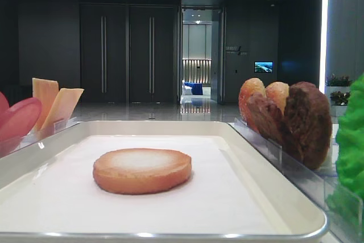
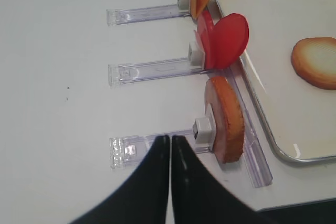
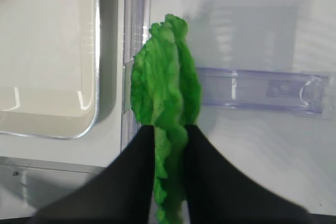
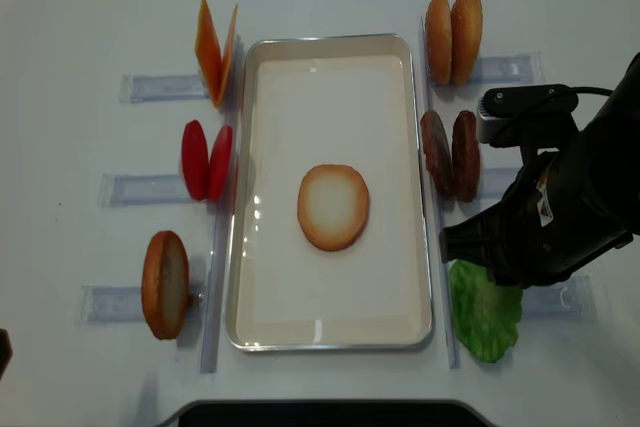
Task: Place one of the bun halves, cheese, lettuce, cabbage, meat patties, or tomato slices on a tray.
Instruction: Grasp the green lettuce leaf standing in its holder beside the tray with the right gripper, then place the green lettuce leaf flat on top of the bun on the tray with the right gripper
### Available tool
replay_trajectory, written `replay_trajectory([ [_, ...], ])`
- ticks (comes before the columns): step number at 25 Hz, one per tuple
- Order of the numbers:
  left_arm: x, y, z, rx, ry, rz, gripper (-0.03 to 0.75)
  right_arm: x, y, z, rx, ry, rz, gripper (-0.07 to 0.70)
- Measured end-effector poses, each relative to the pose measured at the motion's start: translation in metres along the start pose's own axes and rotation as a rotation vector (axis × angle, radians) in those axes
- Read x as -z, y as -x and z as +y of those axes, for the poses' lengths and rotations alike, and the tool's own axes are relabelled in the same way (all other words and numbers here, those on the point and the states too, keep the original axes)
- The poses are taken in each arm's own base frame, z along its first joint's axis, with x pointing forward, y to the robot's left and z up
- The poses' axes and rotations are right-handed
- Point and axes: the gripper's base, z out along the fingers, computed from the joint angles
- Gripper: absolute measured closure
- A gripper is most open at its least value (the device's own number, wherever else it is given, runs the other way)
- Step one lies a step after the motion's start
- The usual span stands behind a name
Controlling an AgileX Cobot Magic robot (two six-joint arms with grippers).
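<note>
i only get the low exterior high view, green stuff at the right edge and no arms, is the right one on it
Observer: Yes. The right wrist view shows the right gripper with its jaws pressed on both sides of the lettuce, which stands on edge.
Operator: and the left arm, anything in it
Observer: Nothing. The left gripper has its jaws shut and empty, over bare table beside the holder where a bun stands on edge.
</note>
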Motion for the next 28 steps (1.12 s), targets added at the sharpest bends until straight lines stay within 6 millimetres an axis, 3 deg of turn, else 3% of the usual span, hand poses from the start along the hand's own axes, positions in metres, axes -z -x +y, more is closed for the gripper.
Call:
replay_trajectory([
  [4,0.0,0.0,0.0,0.0,0.0,0.0,0.716,0.0,0.001,0.001,0.011,0.011,-0.015,0.617],
  [11,0.0,0.0,0.0,0.0,0.0,0.0,0.716,0.006,0.003,0.003,0.038,0.012,-0.007,0.618],
  [28,0.0,0.0,0.0,0.0,0.0,0.0,0.716,0.077,0.03,0.018,0.108,0.04,-0.111,0.618],
])
